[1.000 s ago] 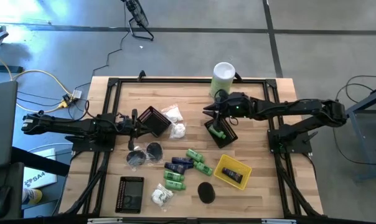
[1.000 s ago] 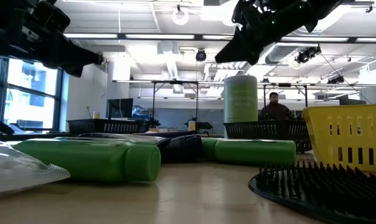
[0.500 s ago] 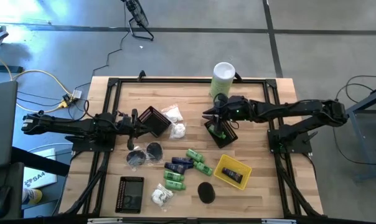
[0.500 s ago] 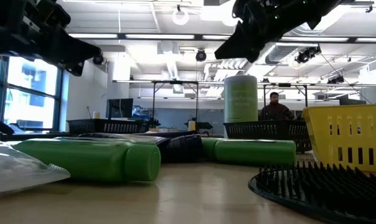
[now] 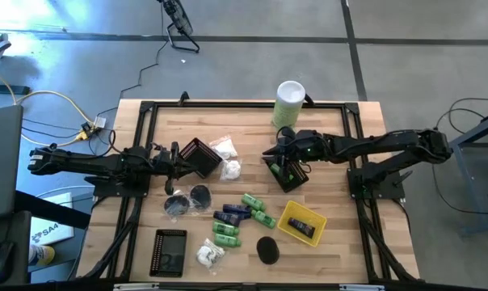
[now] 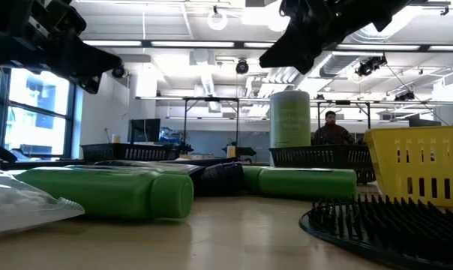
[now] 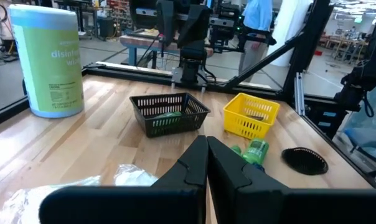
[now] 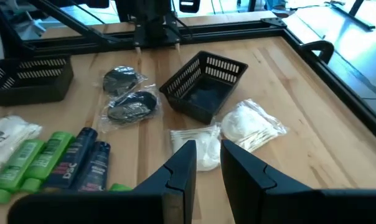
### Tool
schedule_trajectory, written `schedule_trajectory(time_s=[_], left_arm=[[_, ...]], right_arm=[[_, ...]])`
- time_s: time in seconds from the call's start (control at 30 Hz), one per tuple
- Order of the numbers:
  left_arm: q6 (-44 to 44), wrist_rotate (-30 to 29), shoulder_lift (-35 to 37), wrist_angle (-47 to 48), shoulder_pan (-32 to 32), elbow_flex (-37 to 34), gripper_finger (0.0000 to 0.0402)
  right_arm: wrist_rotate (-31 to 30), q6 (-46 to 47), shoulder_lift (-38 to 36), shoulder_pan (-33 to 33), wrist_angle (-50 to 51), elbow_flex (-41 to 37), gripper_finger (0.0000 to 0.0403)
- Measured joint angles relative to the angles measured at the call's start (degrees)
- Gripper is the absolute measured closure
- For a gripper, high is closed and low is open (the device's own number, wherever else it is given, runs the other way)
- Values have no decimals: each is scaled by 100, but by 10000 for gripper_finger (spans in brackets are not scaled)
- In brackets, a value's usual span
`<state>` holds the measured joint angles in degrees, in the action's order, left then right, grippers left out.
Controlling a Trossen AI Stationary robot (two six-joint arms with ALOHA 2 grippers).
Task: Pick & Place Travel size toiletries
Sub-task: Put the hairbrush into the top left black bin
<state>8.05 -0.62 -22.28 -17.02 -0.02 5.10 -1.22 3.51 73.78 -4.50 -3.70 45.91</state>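
Note:
The travel size toiletries lie mid-table: green bottles (image 5: 254, 206), navy tubes (image 5: 232, 214), black discs in clear wrap (image 5: 187, 200), white packets (image 5: 226, 158). One green bottle (image 5: 283, 172) lies inside a black basket (image 5: 296, 179). My right gripper (image 5: 269, 152) hovers above that basket's far left corner, slightly open, with nothing between its fingers (image 8: 183, 163). My left gripper (image 5: 178, 155) waits shut at the table's left, beside another black basket (image 5: 199, 156); in its wrist view the fingers (image 7: 197, 158) meet.
A tall white-and-green canister (image 5: 290, 101) stands at the far edge. A yellow basket (image 5: 302, 222) with a dark item sits near right. A flat black basket (image 5: 170, 252), a white packet (image 5: 210, 255) and a black disc (image 5: 267, 249) lie by the near edge.
My right gripper has swung a little toward the table's near edge, above the black basket with the green bottle, its finger gap unchanged. My left gripper has rolled slightly about its own axis without shifting place.

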Motion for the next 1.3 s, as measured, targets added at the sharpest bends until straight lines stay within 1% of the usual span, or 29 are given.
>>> schedule_trajectory(time_s=[0.27, 0.57, 0.67, 0.87, 1.0, 1.17, 1.23, 1.3], left_arm=[[-23, 0, 0, 0, 1, 0, 401], [-22, 186, 4, 2, -1, 0, 401], [-21, 313, 2, 2, -1, 0, 401], [-6, 321, 2, 7, 1, 0, 401], [-6, 321, 2, 11, -1, 0, 401], [-21, 321, 2, 15, 1, -2, 401], [-23, 321, 2, 15, -1, -2, 401], [-22, 319, 2, 17, 0, -2, 401]], right_arm=[[-10, 273, 0, 252, -8, 0, 337], [-35, 259, 0, 626, -596, 0, 337], [-31, 44, -7, 736, -611, 0, 337], [21, -184, -13, 757, -473, -2, 337], [28, -51, -13, 778, -203, -17, 337], [-24, -19, -17, 868, -473, -357, 337], [-32, -36, -183, 852, -379, -464, 337], [-171, -87, -430, 789, -312, -523, 337]])
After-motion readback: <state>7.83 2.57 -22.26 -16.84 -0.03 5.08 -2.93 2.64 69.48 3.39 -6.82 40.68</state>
